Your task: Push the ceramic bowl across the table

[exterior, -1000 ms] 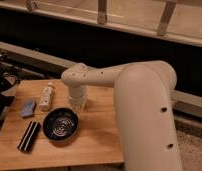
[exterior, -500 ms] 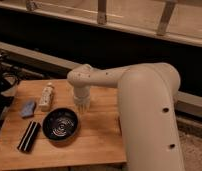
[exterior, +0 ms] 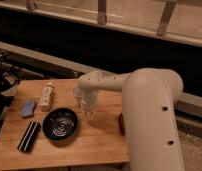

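The ceramic bowl (exterior: 60,125) is glossy black with pale rings inside and sits upright on the light wooden table (exterior: 101,142), left of the middle. My gripper (exterior: 89,107) hangs down from the white arm (exterior: 144,100), just behind and to the right of the bowl's rim. It is close to the rim, and I cannot tell whether they touch.
A white bottle (exterior: 46,96) lies behind the bowl, with a blue cloth-like item (exterior: 28,107) to its left. A black rectangular case (exterior: 29,136) lies left of the bowl near the front edge. A small pale cup (exterior: 76,91) stands beside the gripper. A dark reddish object (exterior: 121,123) lies by the arm.
The gripper and arm have shifted to the right and slightly toward the front. The bowl and the other objects have not visibly moved.
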Robot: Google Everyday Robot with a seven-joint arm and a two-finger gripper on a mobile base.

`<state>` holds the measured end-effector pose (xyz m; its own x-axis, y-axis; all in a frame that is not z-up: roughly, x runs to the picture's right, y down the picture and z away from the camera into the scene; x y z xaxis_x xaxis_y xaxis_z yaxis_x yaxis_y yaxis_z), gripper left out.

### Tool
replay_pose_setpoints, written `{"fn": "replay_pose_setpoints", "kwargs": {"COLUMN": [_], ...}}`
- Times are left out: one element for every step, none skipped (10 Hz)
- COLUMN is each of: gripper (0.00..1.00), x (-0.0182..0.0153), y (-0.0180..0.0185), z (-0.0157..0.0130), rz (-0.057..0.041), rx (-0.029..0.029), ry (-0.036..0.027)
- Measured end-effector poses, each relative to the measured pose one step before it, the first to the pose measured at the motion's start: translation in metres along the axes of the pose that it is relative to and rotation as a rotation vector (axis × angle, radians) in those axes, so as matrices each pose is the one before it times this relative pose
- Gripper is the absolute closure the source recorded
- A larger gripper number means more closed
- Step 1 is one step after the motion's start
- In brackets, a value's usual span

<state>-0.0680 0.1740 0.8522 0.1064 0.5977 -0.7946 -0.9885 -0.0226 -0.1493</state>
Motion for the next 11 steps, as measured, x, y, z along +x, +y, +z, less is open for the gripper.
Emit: {"fn": "replay_pose_setpoints", "kwargs": {"gripper": [0.98,1.0,1.0,1.0,1.0,1.0,1.0,1.0,1.0,1.0,1.0], "x": [-0.00362,-0.00419,-0.00305,-0.00265,-0.00293,-0.00225,0.00069,0.00387,0.00548,0.00379,0.00223], "y": [0.00672,0.0141,0.01594,0.01425,0.02061,0.00384,0.00136,0.00327,0.01435,0.01433,0.0173], "z": [0.00493,-0.00087,-0.00275,-0.00178,-0.00181,0.00028,-0.00033,0.00013,0.00128,0.00131,0.00041], "rz": [-0.03322,-0.02995,-0.02449,-0.02212,-0.02875,-0.01314,-0.02113,-0.01677,-0.02756,-0.02091,-0.02685], "rx": [0.00899,0.00548,0.00404,0.00462,0.00239,0.00263,0.00727,0.00992,0.00852,0.0086,0.00945], "ry": [-0.00188,0.00548,0.00999,0.0102,0.01092,0.00548,0.00954,0.01066,0.01075,0.00814,0.01094]}}
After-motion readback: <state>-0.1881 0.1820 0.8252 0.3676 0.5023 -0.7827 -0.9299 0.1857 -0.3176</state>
